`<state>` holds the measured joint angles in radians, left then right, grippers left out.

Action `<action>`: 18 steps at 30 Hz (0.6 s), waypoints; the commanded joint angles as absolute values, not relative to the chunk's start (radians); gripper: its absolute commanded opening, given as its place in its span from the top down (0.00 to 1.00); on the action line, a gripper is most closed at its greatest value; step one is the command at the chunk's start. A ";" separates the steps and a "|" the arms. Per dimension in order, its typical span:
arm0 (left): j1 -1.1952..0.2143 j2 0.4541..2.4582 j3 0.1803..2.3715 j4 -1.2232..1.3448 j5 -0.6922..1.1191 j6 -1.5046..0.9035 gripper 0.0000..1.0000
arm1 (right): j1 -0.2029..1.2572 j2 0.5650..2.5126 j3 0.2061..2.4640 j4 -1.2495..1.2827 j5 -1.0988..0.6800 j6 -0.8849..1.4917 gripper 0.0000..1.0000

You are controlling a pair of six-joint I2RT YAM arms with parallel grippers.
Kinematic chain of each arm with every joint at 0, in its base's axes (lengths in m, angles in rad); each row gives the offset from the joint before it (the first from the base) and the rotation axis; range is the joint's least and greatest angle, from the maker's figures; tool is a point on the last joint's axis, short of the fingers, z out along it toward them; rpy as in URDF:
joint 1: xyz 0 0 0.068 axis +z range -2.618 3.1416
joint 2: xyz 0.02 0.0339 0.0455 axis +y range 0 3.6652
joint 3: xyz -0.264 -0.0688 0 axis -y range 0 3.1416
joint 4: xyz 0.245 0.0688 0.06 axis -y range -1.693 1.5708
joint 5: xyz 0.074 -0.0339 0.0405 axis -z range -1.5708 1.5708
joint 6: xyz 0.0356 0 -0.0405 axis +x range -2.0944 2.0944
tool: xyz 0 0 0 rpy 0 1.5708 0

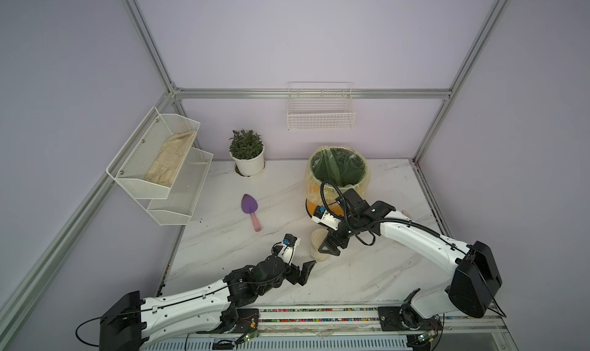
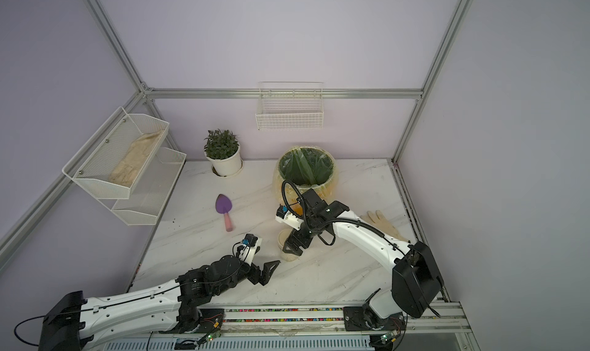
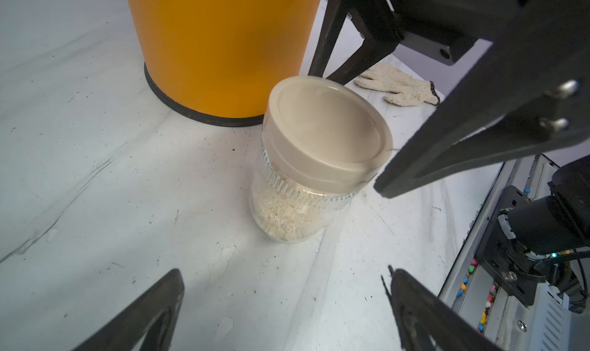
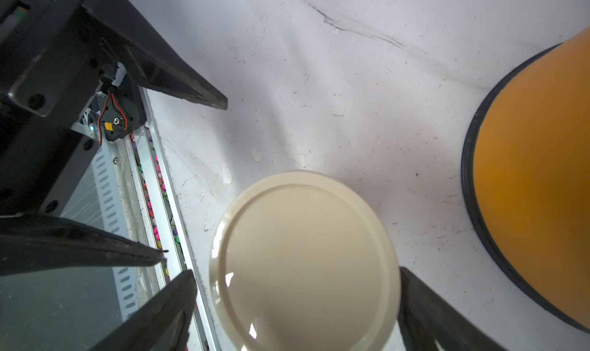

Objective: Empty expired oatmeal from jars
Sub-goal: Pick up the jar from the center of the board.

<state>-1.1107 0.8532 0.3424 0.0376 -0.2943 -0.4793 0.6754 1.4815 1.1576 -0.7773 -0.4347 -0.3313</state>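
Top views both put a wire rack (image 1: 143, 186) with a folded cloth (image 1: 169, 161) far left, then a potted plant (image 1: 247, 151) and a purple trowel (image 1: 250, 205), none of them part of this job. Next comes the left hand (image 1: 305, 271), low over the surface (image 1: 223, 237), spread open and empty. It points at the jar (image 1: 317, 242) from near but apart.

The jar stands upright just in front of the orange bin (image 1: 314, 196), its lid (image 4: 303, 253) on and oatmeal (image 3: 287, 215) showing through the glass. The right hand (image 1: 330, 247) hangs over it, released. In the right wrist view its fingers (image 4: 153, 314) stand on either side of the lid, one close by the rim, though I cannot tell whether it touches. A glove (image 2: 380, 221) lies further right.

By my reading, the step in hand is the first grasp, with nothing emptied yet. The next move seems to call for closing the right hand squarely on the lid while the left hand comes in to clamp the glass body. That would let the lid twist off without the jar spinning or tipping.
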 commanded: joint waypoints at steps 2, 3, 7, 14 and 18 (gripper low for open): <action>-1.127 0.845 0.307 0.064 -0.334 -0.506 0.00 | 0.689 1.485 1.186 -0.763 -0.398 -0.359 0.03; -1.128 0.844 0.305 0.066 -0.339 -0.508 0.00 | 0.692 1.486 1.188 -0.761 -0.387 -0.359 0.03; -1.134 0.849 0.300 0.066 -0.353 -0.512 0.00 | 0.707 1.483 1.191 -0.746 -0.345 -0.359 0.03; -1.141 0.864 0.303 0.068 -0.382 -0.517 0.00 | 0.734 1.480 1.210 -0.746 -0.281 -0.359 0.03; -1.142 0.875 0.311 0.072 -0.391 -0.508 0.00 | 0.745 1.486 1.212 -0.743 -0.258 -0.359 0.03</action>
